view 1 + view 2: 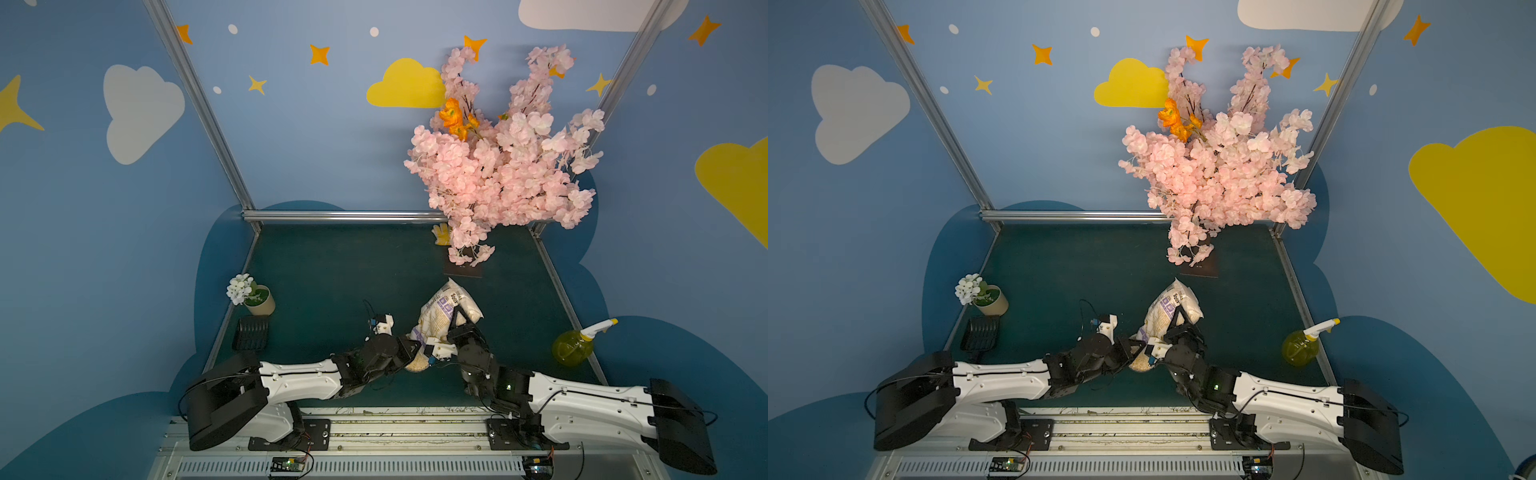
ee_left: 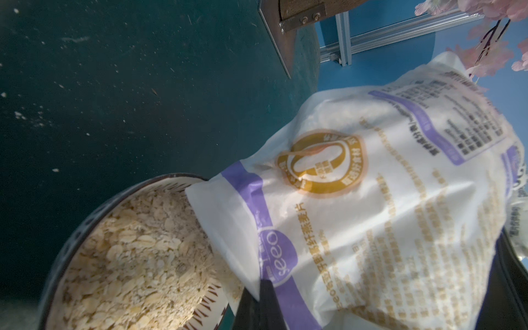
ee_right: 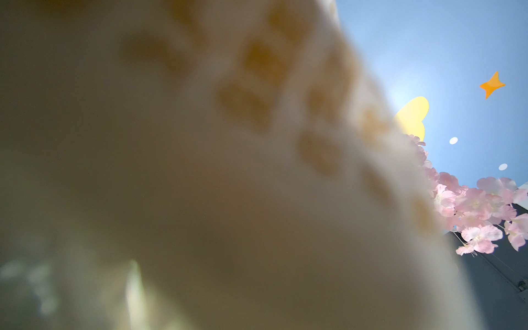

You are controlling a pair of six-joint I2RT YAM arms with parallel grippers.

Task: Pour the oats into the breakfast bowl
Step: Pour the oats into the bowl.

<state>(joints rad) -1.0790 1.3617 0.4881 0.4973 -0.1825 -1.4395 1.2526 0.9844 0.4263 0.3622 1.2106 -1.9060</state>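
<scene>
The bag is held clear of the counter by both hands. It is tilted, with the mouth end lowest and nearest the robot and the sealed end raised toward the far side. The same tilt is seen for the bag in both top views.

The left hand is pinched tight on a thin edge of the bag beside the mouth, with the plastic caught between the dark fingers. The right hand is clamped across the fuller middle of the bag, its fingers spread by the bulk. The right wrist view is almost filled by blurred bag.

The breakfast bowl is seen on the counter directly under the bag mouth, between the two arms. In a top view the bowl is mostly covered by the hands. It is filled nearly to the rim with oats, and the bag mouth is laid over the rim, touching the heap.

Stray flakes are noted on the counter. A pot of white flowers and a yellow spray bottle stand well apart, at opposite sides.
</scene>
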